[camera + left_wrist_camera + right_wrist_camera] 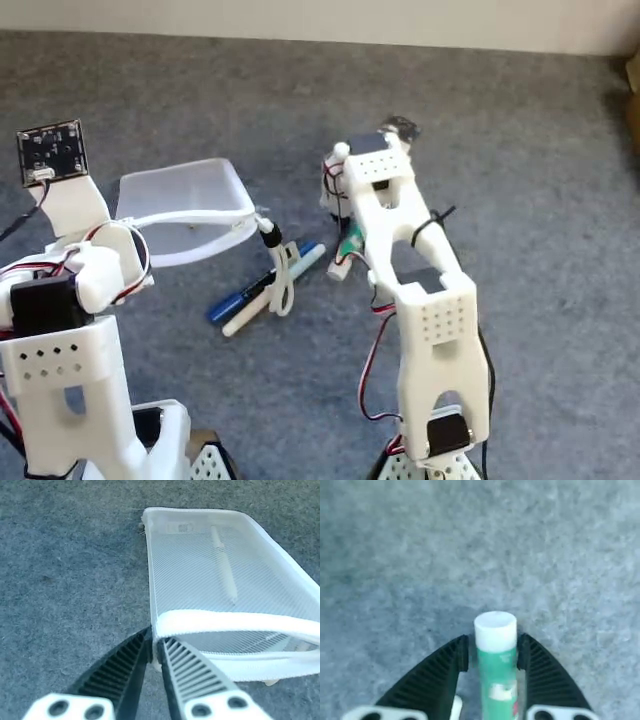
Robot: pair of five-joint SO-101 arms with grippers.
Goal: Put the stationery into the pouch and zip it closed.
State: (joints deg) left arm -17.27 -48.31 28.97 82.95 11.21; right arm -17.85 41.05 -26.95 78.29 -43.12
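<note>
A white mesh pouch point(185, 205) is held open above the grey carpet, its mouth facing the pens. My left gripper point(154, 647) is shut on the corner of the pouch's point(225, 580) zipper rim. Inside the pouch rests a white pen point(223, 565). My right gripper point(492, 652) is part open around a green glue stick point(495, 645) with a white cap, lying on the carpet. In the high view this glue stick point(349, 250) is to the right of the pens. A blue pen point(262, 283), a white marker point(245, 313) and a white cord loop with a black band lie crossed near the pouch mouth.
Grey carpet point(520, 150) covers the whole floor, with open room at the far side and to the right. The arm bases stand at the near edge. The small dark object point(400, 127) beyond the right arm is its wrist camera.
</note>
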